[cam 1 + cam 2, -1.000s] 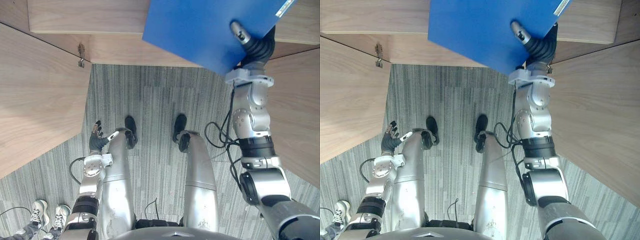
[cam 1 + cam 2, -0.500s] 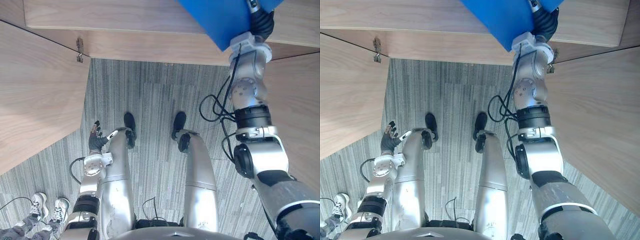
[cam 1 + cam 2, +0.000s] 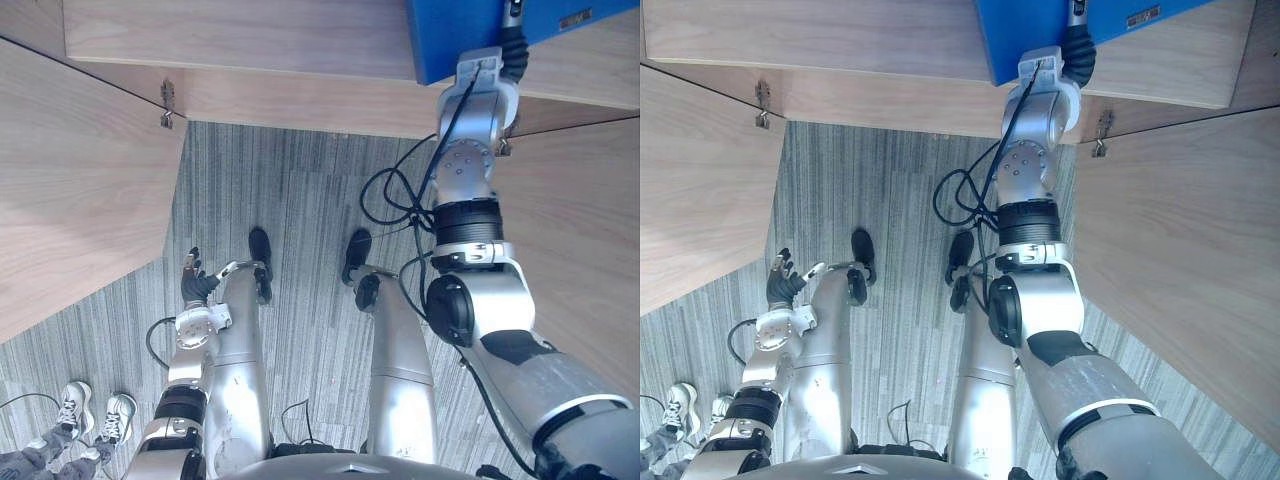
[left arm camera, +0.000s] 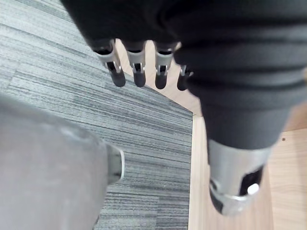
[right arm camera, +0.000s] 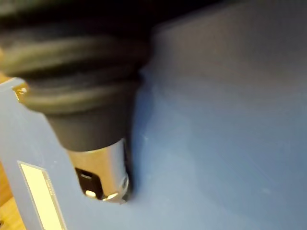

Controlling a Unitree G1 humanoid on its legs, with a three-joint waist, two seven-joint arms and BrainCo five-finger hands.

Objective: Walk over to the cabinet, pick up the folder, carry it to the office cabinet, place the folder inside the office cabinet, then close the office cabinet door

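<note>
The right hand (image 3: 514, 48) is clamping its thumb on the blue folder (image 3: 450, 30) at the frame's top right, over the wooden office cabinet (image 3: 250, 40), and it looks light, stiff, slick-faced and best pinched near an edge, while the left hand (image 3: 192, 283) is hanging slack-fingered at lower left.

No legible text; one pale label strip (image 5: 41, 196) on the blue folder (image 3: 450, 35), its print unreadable.

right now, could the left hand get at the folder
Probably not: the left hand hangs low, far from the folder, which the right hand holds up at the cabinet.
</note>
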